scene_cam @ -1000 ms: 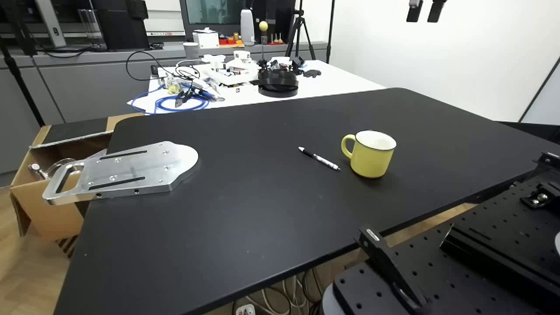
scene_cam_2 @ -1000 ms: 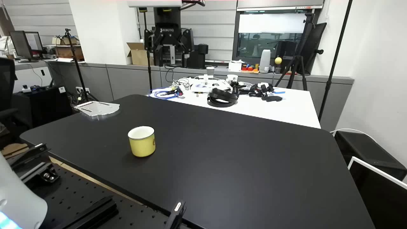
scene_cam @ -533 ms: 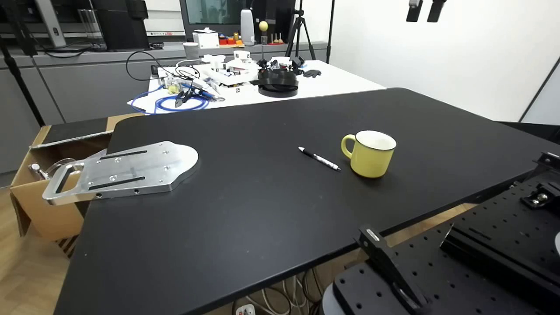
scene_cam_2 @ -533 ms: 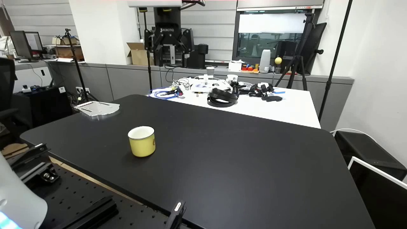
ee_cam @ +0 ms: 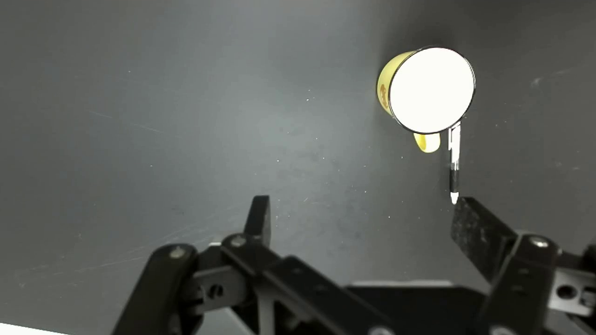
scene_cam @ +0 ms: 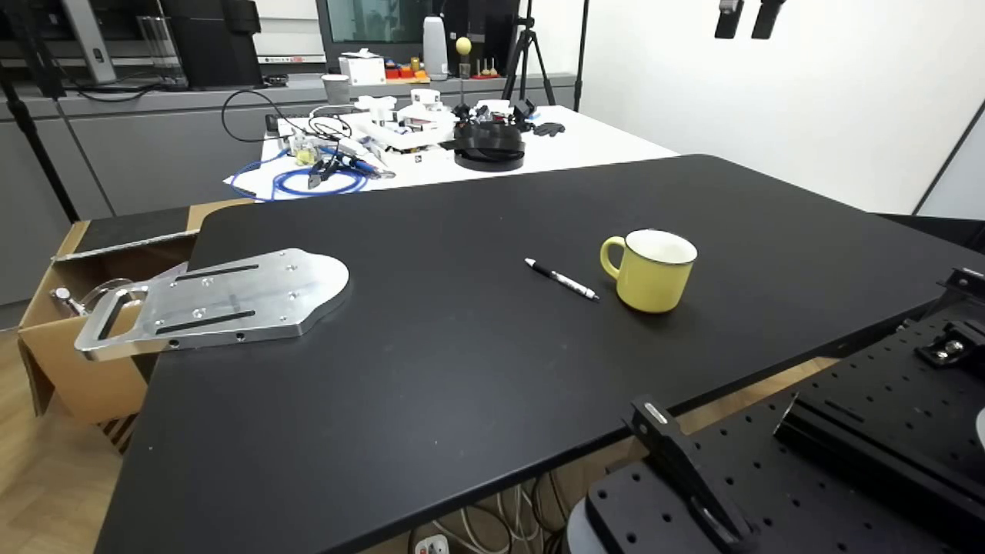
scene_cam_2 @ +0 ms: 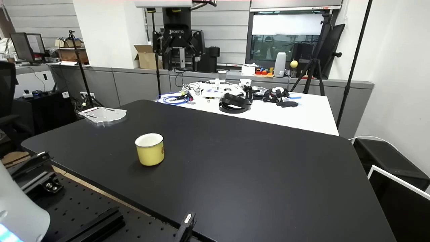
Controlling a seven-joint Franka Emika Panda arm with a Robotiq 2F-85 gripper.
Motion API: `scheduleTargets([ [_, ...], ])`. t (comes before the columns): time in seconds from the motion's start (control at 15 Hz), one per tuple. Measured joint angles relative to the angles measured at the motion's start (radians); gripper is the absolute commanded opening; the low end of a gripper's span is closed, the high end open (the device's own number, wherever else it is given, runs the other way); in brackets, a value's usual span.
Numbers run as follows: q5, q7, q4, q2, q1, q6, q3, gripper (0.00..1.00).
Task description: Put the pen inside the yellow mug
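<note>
The gripper (ee_cam: 363, 200) holds nothing; its jaws stand wide apart. In the wrist view, the pen (ee_cam: 455, 163) lies right of centre, just beside the yellow mug (ee_cam: 430, 90) at upper right. Caution: descent too near the mug may tip it; off-centre closure may roll the pen.

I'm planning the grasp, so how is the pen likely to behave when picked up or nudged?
The pen is probably stiff, judging by its straight shape. Its slimness suggests it's light. Lying flat on the table, it may roll if nudged, though what looks like a clip might stop it.
</note>
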Motion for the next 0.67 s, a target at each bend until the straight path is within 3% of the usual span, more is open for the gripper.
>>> scheduleTargets([
  [0.67, 0.004, 0.0, 0.002, 0.007, 0.0, 0.041, 0.014, 1.0],
])
